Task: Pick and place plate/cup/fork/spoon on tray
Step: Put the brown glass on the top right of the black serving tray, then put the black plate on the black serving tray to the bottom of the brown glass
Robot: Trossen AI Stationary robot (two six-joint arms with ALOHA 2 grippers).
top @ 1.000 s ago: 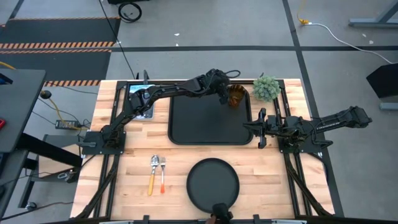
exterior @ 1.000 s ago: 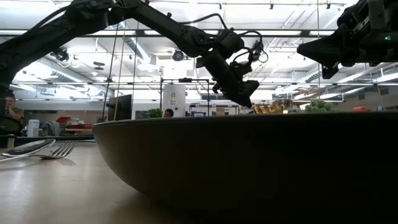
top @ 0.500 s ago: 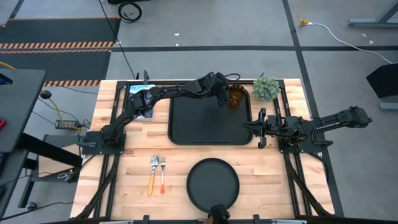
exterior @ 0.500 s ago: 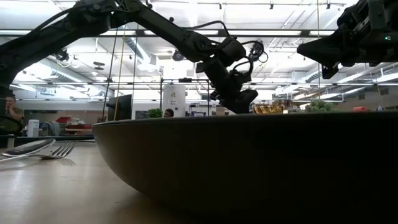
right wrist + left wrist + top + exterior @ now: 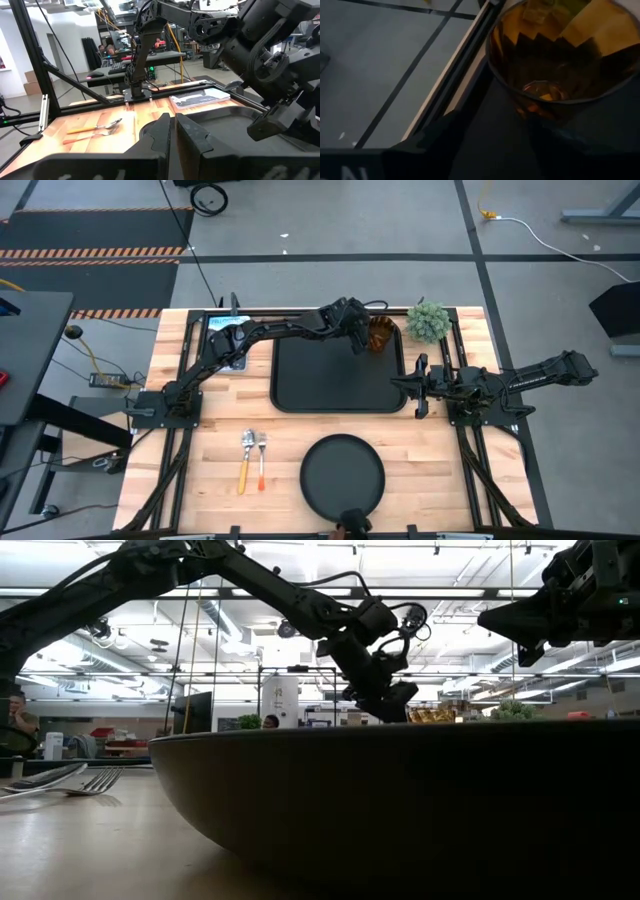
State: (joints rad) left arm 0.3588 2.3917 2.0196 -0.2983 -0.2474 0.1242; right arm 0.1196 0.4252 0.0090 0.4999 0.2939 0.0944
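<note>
Only left wrist view shows cup interior up close.

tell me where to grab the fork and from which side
Grip the fork at mid-handle, coming straight down from above. It lies flat on the table, close beside the spoon, so the fingers should close across the slim orange-red handle; the narrow gap on the spoon's side looks tight.

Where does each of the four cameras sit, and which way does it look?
High: overhead, straight down; both arms, tray.
Low: table height, behind the plate; left arm above.
Left wrist: close over the cup; own fingers dim.
Right wrist: across the table; own shut hand.
High and low share the fork.
</note>
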